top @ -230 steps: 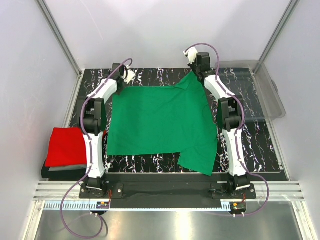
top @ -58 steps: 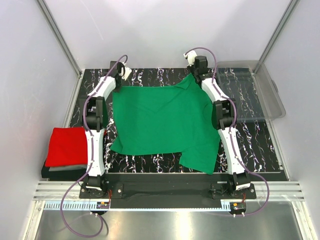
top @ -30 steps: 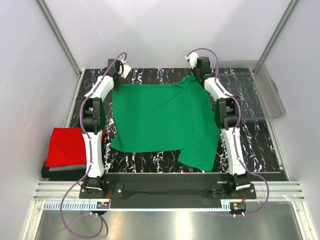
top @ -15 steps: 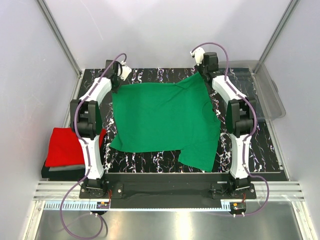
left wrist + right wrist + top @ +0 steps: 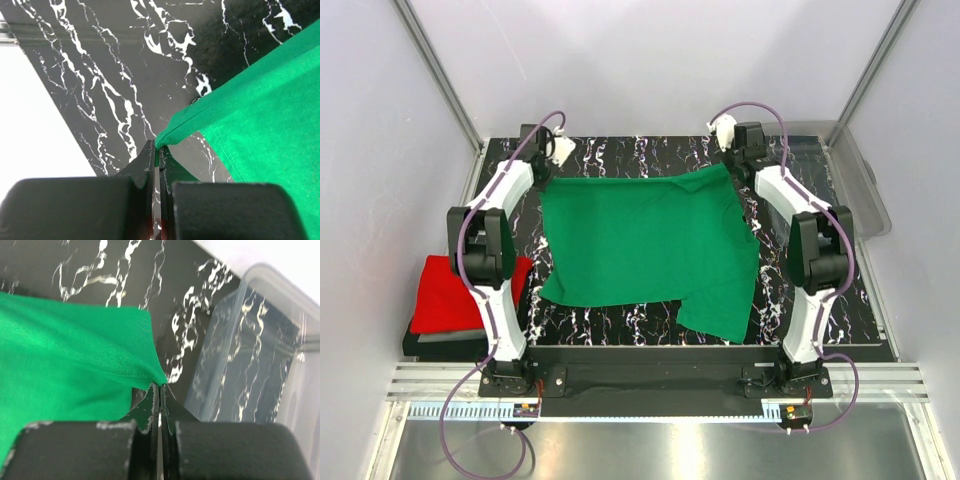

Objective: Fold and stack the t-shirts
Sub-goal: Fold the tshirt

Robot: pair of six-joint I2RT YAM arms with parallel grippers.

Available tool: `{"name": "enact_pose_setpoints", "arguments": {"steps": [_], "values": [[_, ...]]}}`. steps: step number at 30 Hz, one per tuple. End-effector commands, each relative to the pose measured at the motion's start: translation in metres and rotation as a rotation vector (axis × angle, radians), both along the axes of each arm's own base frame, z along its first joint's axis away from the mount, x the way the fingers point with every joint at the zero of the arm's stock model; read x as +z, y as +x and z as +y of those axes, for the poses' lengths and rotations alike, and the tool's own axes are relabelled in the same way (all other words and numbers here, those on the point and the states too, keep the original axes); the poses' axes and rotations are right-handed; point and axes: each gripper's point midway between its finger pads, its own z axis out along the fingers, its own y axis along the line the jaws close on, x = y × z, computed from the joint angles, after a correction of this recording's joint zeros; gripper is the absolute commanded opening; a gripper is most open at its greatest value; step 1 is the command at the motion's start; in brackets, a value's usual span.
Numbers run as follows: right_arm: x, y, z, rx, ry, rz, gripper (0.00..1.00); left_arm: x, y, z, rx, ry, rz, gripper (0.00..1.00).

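The green t-shirt (image 5: 640, 240) lies spread flat on the dark marbled surface (image 5: 620, 158). The left hand (image 5: 158, 149) is clamped on its far-left corner hem and the right hand (image 5: 159, 388) on its far-right corner. The cloth looks light and limp, likely to sag, so hemmed corners suit gripping. The clear bin (image 5: 855, 190) crowds the right hand. The red t-shirt (image 5: 455, 290), stacked on a grey one (image 5: 445, 336), occupies the near-left edge.

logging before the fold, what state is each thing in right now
green t-shirt: spread flat, far corners pinched
left gripper: shut on the shirt's far left corner
right gripper: shut on its far right corner
red t-shirt: folded, atop the grey one
grey t-shirt: folded, under the red
clear plastic bin: upright, open-topped
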Motion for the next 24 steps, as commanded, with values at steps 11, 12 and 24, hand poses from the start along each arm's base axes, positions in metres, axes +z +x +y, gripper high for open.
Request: {"name": "enact_pose_setpoints", "arguments": {"steps": [11, 12, 24], "values": [[0.021, -0.058, 0.0, -0.011, 0.088, 0.026, 0.0, 0.001, -0.03, 0.001, -0.046, -0.024, 0.01, 0.0], [0.018, -0.061, 0.001, -0.01, 0.092, 0.036, 0.0, -0.003, -0.035, 0.001, -0.043, -0.025, 0.02, 0.0], [-0.028, -0.089, 0.006, -0.006, 0.111, 0.159, 0.0, -0.035, -0.063, 0.001, -0.028, -0.036, 0.118, 0.0]]}}
